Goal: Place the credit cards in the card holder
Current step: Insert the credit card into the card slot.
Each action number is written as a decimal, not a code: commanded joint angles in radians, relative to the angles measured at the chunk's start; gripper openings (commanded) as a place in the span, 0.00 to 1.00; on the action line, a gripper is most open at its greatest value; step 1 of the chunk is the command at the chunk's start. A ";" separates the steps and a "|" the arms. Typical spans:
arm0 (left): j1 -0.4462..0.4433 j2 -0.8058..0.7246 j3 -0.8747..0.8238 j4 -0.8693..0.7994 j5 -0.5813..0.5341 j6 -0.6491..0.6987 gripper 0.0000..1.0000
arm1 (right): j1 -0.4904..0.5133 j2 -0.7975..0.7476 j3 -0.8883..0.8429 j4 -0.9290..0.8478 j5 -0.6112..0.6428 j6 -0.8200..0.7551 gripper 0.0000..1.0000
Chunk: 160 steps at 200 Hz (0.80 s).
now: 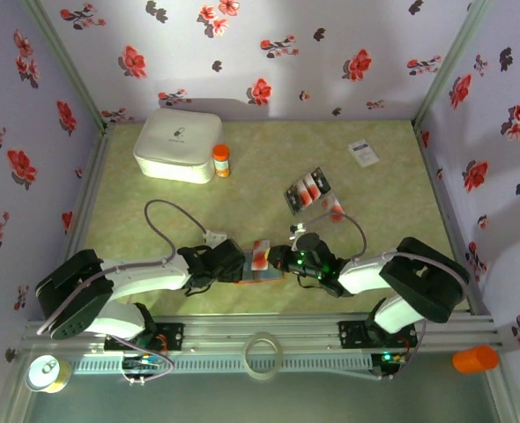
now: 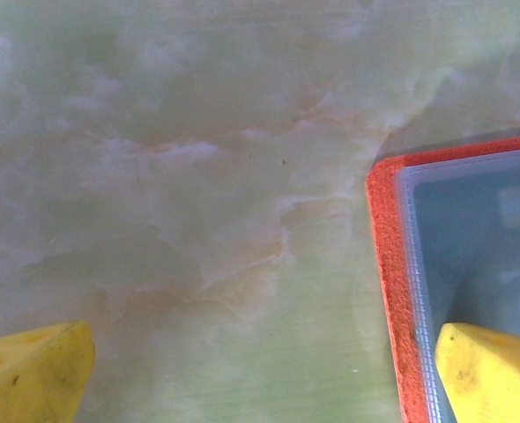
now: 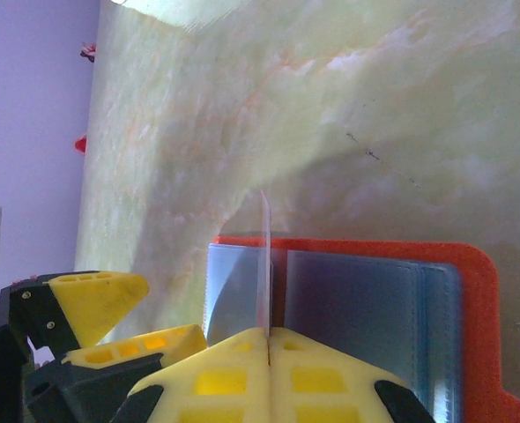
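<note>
Card holder (image 1: 262, 273) flat and open on table (image 1: 392, 194), near front edge, between left gripper (image 1: 232, 264) on its left and right gripper (image 1: 278, 260) on its right. One credit card (image 3: 264, 256) on edge over holder's middle, pinched in right gripper. Other credit cards (image 1: 307, 189) fanned behind holder, slightly right. Lidded box (image 1: 179, 144) back left; small bottle (image 1: 220, 160) just beside its right side. Printed card (image 1: 363, 153) back right.

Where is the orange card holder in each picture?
Top: the card holder lies low in the middle, flat on the table.
Left wrist: at the right edge, showing its orange rim and grey-blue panel.
Right wrist: bottom centre to bottom right, lying open.
Shared landmark: the green marbled table under it.
</note>
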 commanded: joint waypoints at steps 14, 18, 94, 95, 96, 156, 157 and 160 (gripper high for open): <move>-0.011 0.017 -0.013 -0.011 -0.027 -0.014 1.00 | 0.011 0.041 -0.015 0.043 -0.026 0.009 0.00; -0.011 0.017 -0.015 -0.008 -0.027 -0.016 1.00 | 0.010 0.045 -0.015 0.048 -0.029 0.009 0.00; -0.011 0.017 -0.014 -0.009 -0.028 -0.013 1.00 | 0.014 0.036 -0.039 0.042 -0.039 0.009 0.00; -0.010 0.017 -0.015 -0.008 -0.028 -0.013 1.00 | 0.013 0.036 -0.040 0.040 -0.039 0.009 0.00; -0.010 0.017 -0.015 -0.009 -0.027 -0.013 1.00 | 0.013 0.036 -0.040 0.041 -0.039 0.009 0.00; -0.010 0.017 -0.022 -0.004 -0.027 -0.016 1.00 | 0.014 0.011 -0.054 -0.016 -0.069 -0.008 0.00; -0.010 0.017 -0.021 -0.003 -0.027 -0.015 1.00 | 0.014 0.011 -0.055 -0.017 -0.069 -0.008 0.00; -0.011 0.017 -0.022 -0.003 -0.027 -0.015 1.00 | 0.014 0.011 -0.055 -0.019 -0.071 -0.009 0.00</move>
